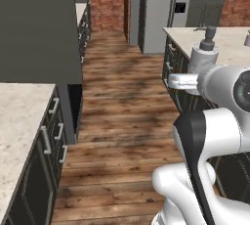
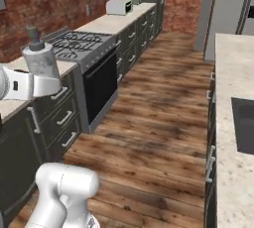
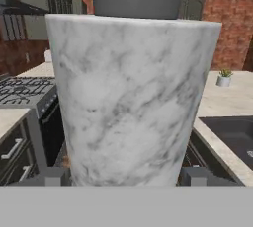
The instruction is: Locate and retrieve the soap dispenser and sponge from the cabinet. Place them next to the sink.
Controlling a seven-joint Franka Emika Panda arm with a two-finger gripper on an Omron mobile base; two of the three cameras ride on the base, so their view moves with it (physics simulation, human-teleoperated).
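Note:
The soap dispenser (image 3: 133, 102), a grey-white marbled cylinder with a grey pump on top, stands upright between my fingertips (image 3: 53, 175). My gripper (image 3: 124, 176) is shut on its lower body and holds it in the air above the wooden floor. The dispenser (image 1: 202, 56) sits at the end of my white arm in the left base view, and the dispenser (image 2: 42, 62) appears at the far left in the right base view. The black sink (image 2: 244, 125) is sunk into the island counter on the right; the sink (image 3: 231, 131) lies right of the bottle. The dark grey-green cabinet (image 1: 39, 28) hangs at upper left. The sponge is out of view.
A stove (image 2: 79, 43) and a toaster (image 2: 118, 7) stand along the brick wall's counter. The island counter (image 2: 232, 68) runs down the right side. A pale counter (image 1: 19, 116) with drawers lies at left, a steel fridge (image 1: 157, 9) beyond. A small potted plant (image 3: 224, 78) stands behind the sink.

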